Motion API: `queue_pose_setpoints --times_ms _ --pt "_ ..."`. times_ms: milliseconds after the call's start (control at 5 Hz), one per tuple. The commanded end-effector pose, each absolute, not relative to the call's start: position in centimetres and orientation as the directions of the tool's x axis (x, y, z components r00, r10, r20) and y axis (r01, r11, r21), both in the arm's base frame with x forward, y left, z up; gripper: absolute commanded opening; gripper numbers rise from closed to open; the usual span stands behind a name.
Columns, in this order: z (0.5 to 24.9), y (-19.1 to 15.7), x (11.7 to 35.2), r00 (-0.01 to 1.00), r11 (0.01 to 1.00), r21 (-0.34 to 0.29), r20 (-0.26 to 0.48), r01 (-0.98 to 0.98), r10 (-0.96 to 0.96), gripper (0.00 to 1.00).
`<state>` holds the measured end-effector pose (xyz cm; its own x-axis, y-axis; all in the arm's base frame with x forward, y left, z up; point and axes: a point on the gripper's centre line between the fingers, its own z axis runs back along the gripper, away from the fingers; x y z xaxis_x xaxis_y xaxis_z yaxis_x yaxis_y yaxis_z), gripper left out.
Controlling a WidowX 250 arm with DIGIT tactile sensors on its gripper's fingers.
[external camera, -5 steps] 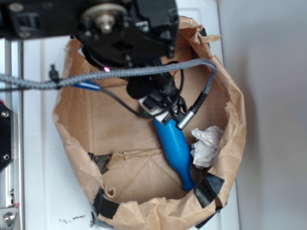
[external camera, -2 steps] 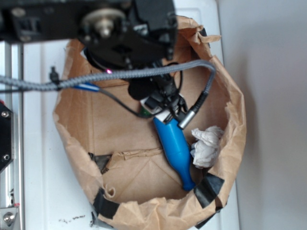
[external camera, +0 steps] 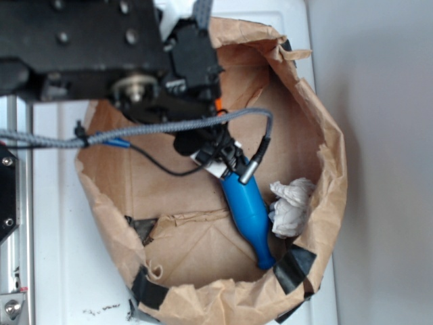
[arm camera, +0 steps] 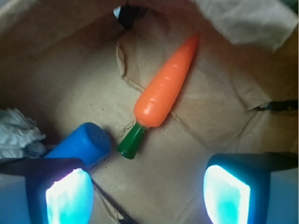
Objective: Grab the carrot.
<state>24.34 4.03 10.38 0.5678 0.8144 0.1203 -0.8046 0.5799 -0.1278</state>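
Exterior view: the arm fills the upper bag [external camera: 318, 223] and hides the gripper's tips, so its opening cannot be told here. Only an orange sliver of carrot [external camera: 220, 103] peeks out beside the arm. The bottle [external camera: 247, 213] lies just below the tool, the paper [external camera: 291, 206] beside it.

Wrist view: the gripper [arm camera: 147, 196] stands wide, empty, touching nothing. The carrot [arm camera: 166, 88] lies ahead of the pads [arm camera: 226, 198], stem nearest. Likely best: advance, centre over the thick orange body, clear of the bottle [arm camera: 84, 144], then descend and close.

The pincer [arm camera: 147, 191] hangs with its jaws spread wide — nothing between the glowing pads [arm camera: 69, 196].
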Motion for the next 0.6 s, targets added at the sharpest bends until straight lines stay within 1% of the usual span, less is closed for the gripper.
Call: queue_pose_setpoints --times_ms 0,200,400 --pt "9.2 6.1 27.4 0.499 0.517 -0.118 0.156 -0.848 0.853 1.0" --pt "8.7 7.3 28.4 0.461 0.477 -0.094 0.153 -0.874 0.874 1.0" --pt "8.1 7.9 27.9 0.445 0.46 -0.077 0.155 -0.885 0.882 1.0"
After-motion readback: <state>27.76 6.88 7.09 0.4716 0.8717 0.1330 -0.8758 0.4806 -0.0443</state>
